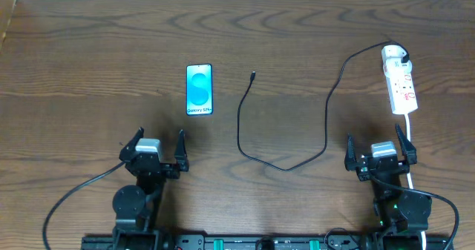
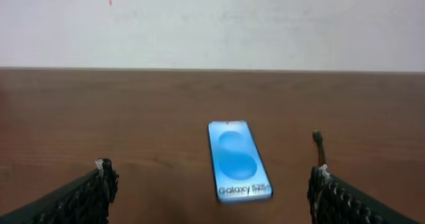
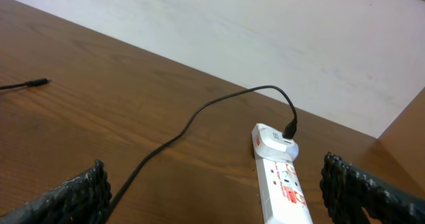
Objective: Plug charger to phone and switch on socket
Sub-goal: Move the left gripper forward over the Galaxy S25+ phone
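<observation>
The phone [image 1: 199, 90] lies flat on the wood table, blue screen up; it also shows in the left wrist view [image 2: 236, 160]. The black charger cable [image 1: 286, 165] loops across the table. Its connector tip [image 1: 253, 76] lies loose to the right of the phone, also seen in the left wrist view [image 2: 318, 139]. Its white plug [image 1: 395, 56] sits in the far end of the white socket strip [image 1: 403, 89], as the right wrist view [image 3: 275, 141] shows. My left gripper [image 1: 156, 152] is open and empty, near of the phone. My right gripper [image 1: 380, 155] is open and empty, near of the strip [image 3: 285, 191].
The strip's white cord [image 1: 412, 142] runs toward the front edge past my right gripper. A pale wall stands behind the table's far edge [image 2: 212, 68].
</observation>
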`<move>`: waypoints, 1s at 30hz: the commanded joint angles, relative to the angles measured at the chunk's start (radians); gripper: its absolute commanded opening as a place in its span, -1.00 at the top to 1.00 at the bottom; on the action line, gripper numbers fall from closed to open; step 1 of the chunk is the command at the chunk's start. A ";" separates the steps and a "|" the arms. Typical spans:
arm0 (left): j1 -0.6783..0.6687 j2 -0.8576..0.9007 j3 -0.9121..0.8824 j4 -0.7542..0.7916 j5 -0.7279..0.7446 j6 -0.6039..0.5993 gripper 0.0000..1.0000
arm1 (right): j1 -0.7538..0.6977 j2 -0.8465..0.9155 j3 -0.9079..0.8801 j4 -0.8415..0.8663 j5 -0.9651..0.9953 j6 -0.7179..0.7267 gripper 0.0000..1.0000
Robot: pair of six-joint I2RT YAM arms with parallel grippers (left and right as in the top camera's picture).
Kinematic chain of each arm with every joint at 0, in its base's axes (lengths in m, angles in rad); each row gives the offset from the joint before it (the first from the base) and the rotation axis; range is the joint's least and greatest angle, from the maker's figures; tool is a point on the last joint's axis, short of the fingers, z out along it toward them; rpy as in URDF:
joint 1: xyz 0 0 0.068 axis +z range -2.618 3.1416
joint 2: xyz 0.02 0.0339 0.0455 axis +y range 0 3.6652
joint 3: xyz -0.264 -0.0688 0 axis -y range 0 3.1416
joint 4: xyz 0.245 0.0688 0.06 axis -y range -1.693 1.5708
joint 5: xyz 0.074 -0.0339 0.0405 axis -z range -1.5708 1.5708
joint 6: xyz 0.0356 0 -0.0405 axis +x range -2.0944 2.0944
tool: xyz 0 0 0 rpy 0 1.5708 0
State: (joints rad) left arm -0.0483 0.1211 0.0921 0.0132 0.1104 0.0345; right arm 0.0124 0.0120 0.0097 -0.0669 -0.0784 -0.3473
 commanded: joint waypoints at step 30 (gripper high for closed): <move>0.003 0.978 0.764 -0.095 0.200 -0.029 -0.86 | 0.002 -0.005 -0.004 -0.001 -0.003 0.010 -0.98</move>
State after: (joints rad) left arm -0.0483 1.0702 0.7765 -0.0307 0.2638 0.0261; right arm 0.0124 0.0120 0.0093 -0.0669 -0.0784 -0.3473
